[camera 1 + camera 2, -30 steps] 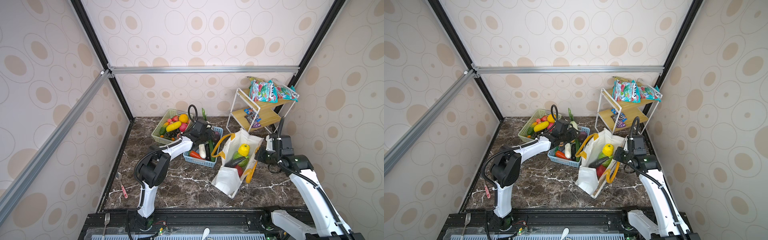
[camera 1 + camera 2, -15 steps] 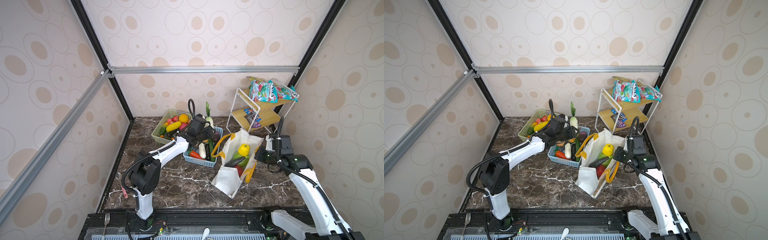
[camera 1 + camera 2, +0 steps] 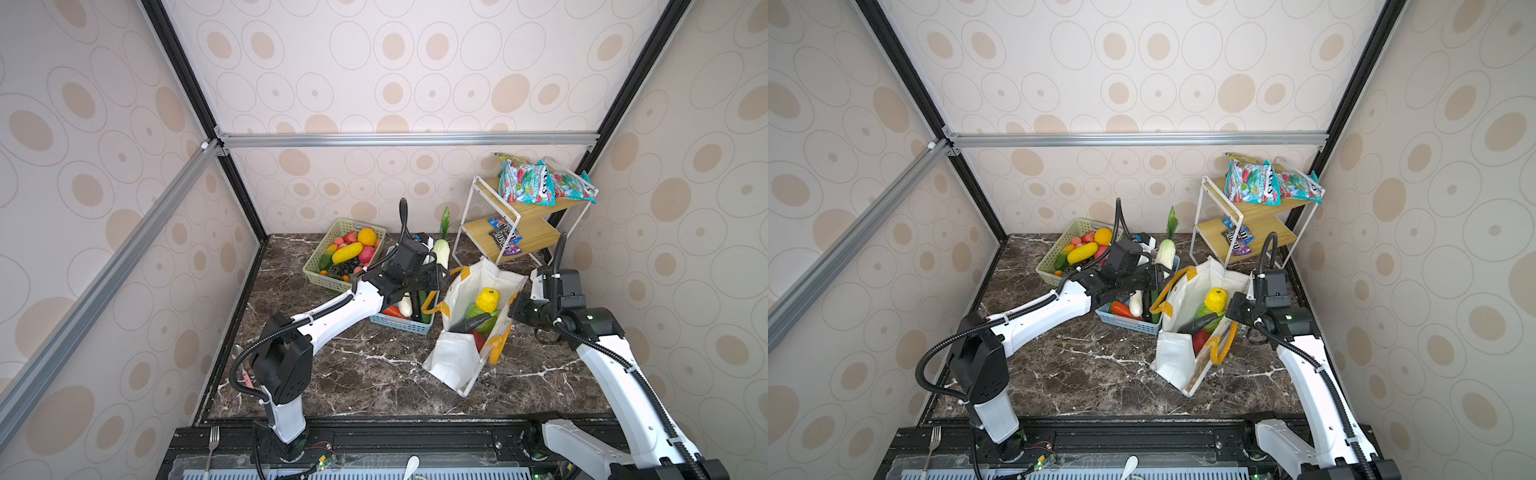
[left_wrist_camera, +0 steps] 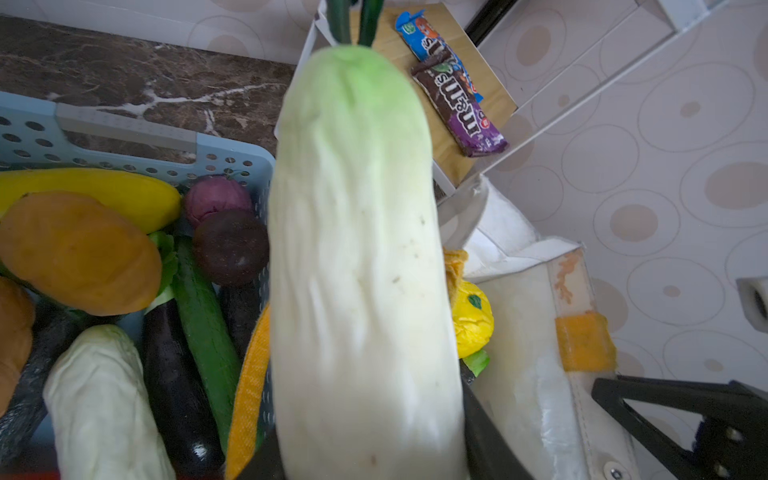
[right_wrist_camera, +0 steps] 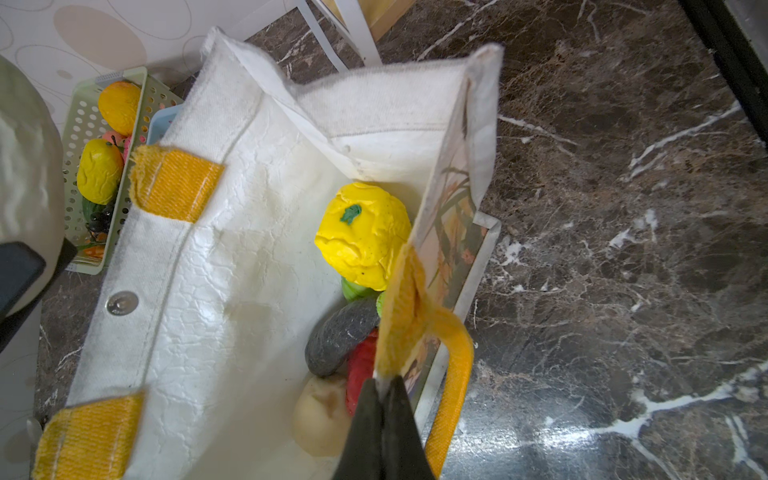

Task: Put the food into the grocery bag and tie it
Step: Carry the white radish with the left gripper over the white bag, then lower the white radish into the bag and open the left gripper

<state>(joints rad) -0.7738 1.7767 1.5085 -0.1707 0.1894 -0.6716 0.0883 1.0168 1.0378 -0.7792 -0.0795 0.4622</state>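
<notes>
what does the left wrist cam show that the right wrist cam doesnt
Only the left wrist view: the cucumber in the blue basket, and the candy bars. Only the right wrist view: the pale green basket and the red piece deep in the grocery bag. Both: that bag, the yellow knobbly fruit inside it, and the white radish.

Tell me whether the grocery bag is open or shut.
Open. The grocery bag gapes wide, yellow fruit visible inside, the right gripper pinching its rim.
</notes>
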